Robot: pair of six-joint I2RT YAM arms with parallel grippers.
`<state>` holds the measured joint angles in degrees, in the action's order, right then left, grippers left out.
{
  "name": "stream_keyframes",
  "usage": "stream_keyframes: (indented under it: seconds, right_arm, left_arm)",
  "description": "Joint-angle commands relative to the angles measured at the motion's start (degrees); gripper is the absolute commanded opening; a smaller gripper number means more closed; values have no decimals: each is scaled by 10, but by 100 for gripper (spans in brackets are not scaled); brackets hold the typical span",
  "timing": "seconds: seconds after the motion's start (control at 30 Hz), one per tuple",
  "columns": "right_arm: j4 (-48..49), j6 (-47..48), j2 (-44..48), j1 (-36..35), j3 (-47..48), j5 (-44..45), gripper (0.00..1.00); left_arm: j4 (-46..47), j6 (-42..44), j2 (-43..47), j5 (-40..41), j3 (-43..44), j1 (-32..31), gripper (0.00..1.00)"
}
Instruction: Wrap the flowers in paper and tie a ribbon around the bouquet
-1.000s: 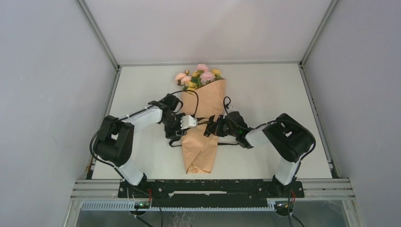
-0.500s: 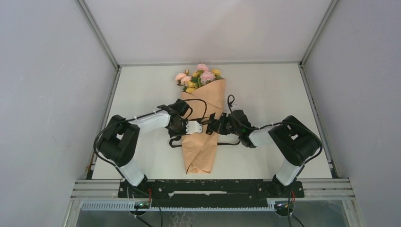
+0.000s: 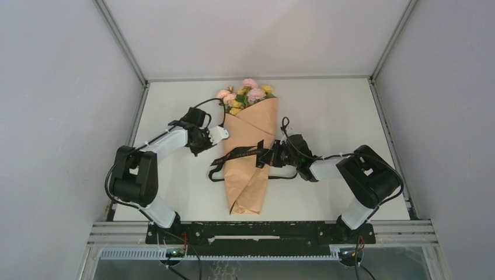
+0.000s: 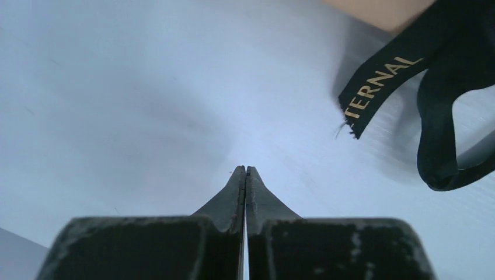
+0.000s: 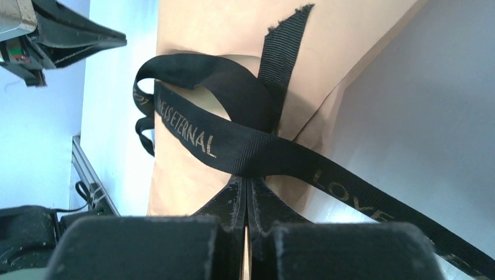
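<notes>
Pale grey walls [image 3: 52, 116] enclose a white table [image 3: 350, 116] in the top view. The bouquet [image 3: 257, 125] is laid lengthwise at the table's middle, with the flowers [image 3: 245, 94] at the far, wide end. The ribbon [image 3: 236, 154] is crossed over the bouquet's waist, and a loop of it spills onto the table on the left. The left gripper [image 3: 220, 133] is seen just beside the bouquet's left edge, apart from the ribbon. The right gripper [image 3: 269, 157] is set on the ribbon at the waist.

From the left wrist, the left gripper [image 4: 245, 170] is shown fully closed with nothing between its fingers. The ribbon's frayed, lettered end [image 4: 379, 87] hangs over the table ahead and to the right, below a corner of peach paper [image 4: 385, 9].

From the right wrist, the right gripper [image 5: 247, 181] is shown closed, and the ribbon [image 5: 192, 134] appears to be pinched at its tips. A loose crossing lies against the paper [image 5: 350, 46].

The knot is judged unfinished. The left jaws should be opened and closed just behind the frayed end. That end should then be drawn away from the right hold, evenly, so that the crossing is tightened without the paper being creased or the bouquet dragged.
</notes>
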<state>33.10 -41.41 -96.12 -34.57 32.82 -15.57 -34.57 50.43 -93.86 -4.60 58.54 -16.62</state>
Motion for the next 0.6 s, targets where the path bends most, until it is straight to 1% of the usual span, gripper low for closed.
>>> stream_keyframes:
  seconds: [0.0,0.07,0.1,0.2,0.33,0.4,0.43,0.47,0.57]
  right_arm:
    - [-27,38,38,4,-2,-31,0]
    - [-30,41,39,4,-2,-35,0]
    - [-30,43,40,5,-2,-36,0]
    - [-26,39,41,6,-2,-41,0]
    - [-26,40,47,7,-2,-43,0]
    - [-25,41,48,7,-2,-43,0]
    - [-22,41,47,7,-2,-44,0]
    - [-20,41,47,7,-2,-46,0]
    - [-19,41,47,7,-2,-50,0]
  left_arm:
    - [-21,38,30,-67,21,-11,4]
    - [2,65,41,-75,-8,-46,25]
    - [23,76,43,-62,-25,-67,30]
    - [58,96,27,-11,-46,-126,36]
    - [60,100,1,33,-54,-178,46]
    - [82,101,-5,44,-64,-186,65]
    - [89,100,-7,44,-64,-187,78]
    - [90,97,-9,44,-60,-189,83]
    - [56,98,-18,20,-41,-194,82]
